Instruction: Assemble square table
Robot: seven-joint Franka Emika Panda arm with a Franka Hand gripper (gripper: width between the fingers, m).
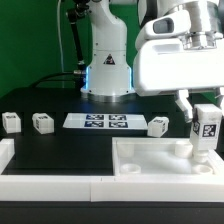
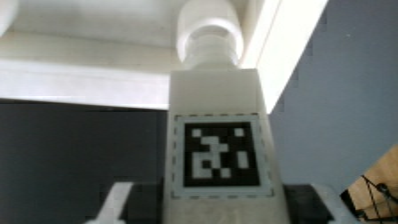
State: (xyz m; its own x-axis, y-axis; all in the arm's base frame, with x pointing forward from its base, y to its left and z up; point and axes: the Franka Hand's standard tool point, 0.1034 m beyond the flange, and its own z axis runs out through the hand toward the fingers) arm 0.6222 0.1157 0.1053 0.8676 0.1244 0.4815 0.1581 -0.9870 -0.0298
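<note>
The square slab (image 1: 150,158) lies hollow face up at the front on the exterior view's right. My gripper (image 1: 202,112) is shut on a white tagged leg (image 1: 205,133) and holds it upright over the slab's corner on the exterior view's right. In the wrist view the leg (image 2: 221,140) fills the middle between my fingers (image 2: 121,203), its rounded end near the slab's rim (image 2: 107,55). Three more legs lie on the black worktop: two at the exterior view's left (image 1: 11,122) (image 1: 43,122) and one just right of the marker board.
The marker board (image 1: 104,121) lies flat behind the slab. A low white wall (image 1: 45,180) edges the worktop's front and the exterior view's left. The robot base (image 1: 108,60) stands at the back.
</note>
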